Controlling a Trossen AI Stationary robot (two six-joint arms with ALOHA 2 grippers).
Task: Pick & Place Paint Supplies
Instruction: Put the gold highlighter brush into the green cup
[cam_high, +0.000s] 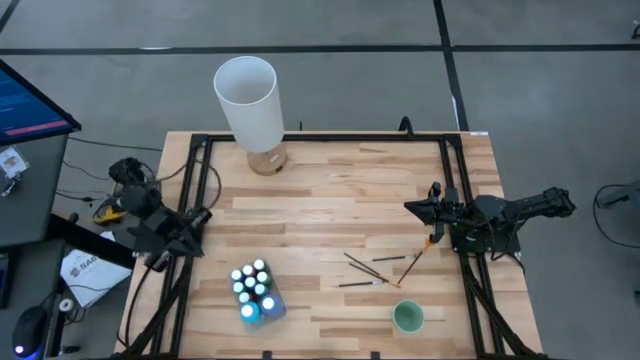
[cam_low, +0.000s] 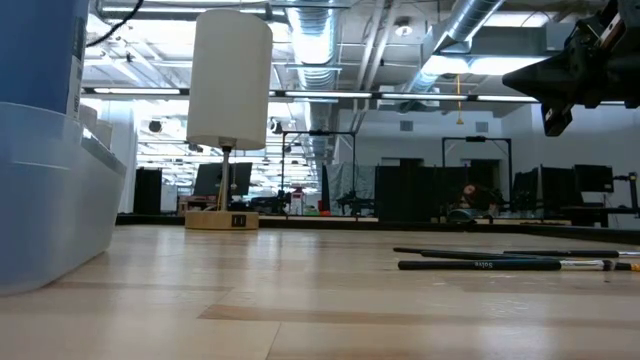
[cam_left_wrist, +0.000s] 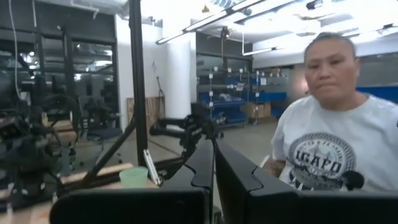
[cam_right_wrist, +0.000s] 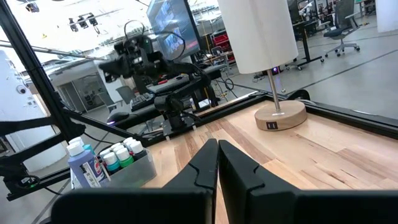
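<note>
Several small white-capped paint bottles (cam_high: 254, 287) stand upright in a clear bin (cam_right_wrist: 134, 169) near the table's front left. Thin dark brushes (cam_high: 368, 270) lie flat on the wood at the right centre, one with an orange tip (cam_high: 414, 262). My left gripper (cam_high: 205, 214) is shut and holds nothing; it is drawn back over the table's left edge, with its fingers together in the left wrist view (cam_left_wrist: 212, 148). My right gripper (cam_high: 408, 206) is shut and holds nothing; it hangs level above the table's right side (cam_right_wrist: 217, 144), beyond the brushes.
A tall white cylinder on a round wooden base (cam_high: 248, 100) stands at the far edge. A small green cup (cam_high: 408, 317) sits at the front right. A black frame (cam_high: 330, 138) rims the table. A person (cam_left_wrist: 336, 137) stands at the front of the table.
</note>
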